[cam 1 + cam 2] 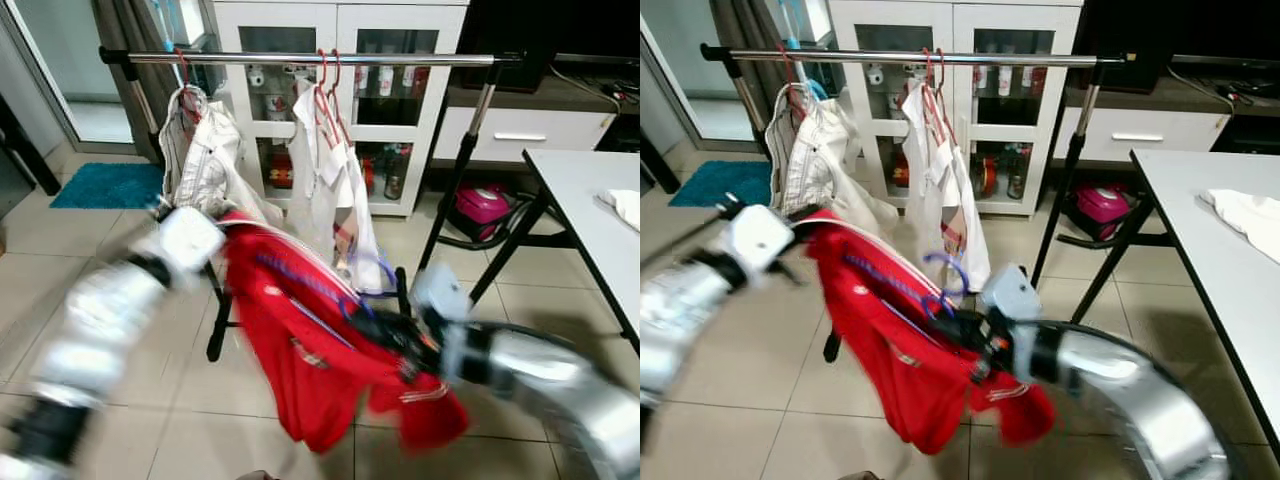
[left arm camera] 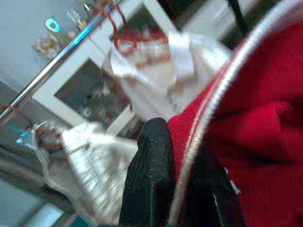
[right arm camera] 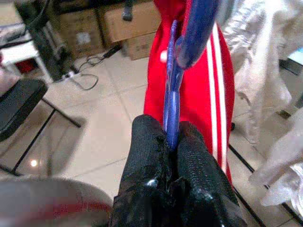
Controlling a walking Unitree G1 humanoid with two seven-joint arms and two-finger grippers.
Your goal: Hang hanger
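A red garment (image 1: 310, 370) with white stripes hangs on a blue hanger (image 1: 942, 272), held low in front of the clothes rail (image 1: 400, 60). My right gripper (image 3: 171, 130) is shut on the blue hanger's shaft, just below the hook; in the eye views it sits at the garment's neck (image 1: 965, 340). My left gripper (image 2: 177, 142) is shut on the garment's white-trimmed shoulder edge, at the upper left (image 1: 215, 225). Both arms look blurred. On the rail hang a cream jacket (image 1: 200, 150) and white garments (image 1: 335, 170) on red hangers.
A white glass-door cabinet (image 1: 400, 120) stands behind the rail. The rack's black right leg (image 1: 455, 180) slants to the floor beside a pink appliance (image 1: 482, 205). A white table (image 1: 590, 200) with a white cloth (image 1: 625, 205) is at right. A teal mat (image 1: 105, 185) lies far left.
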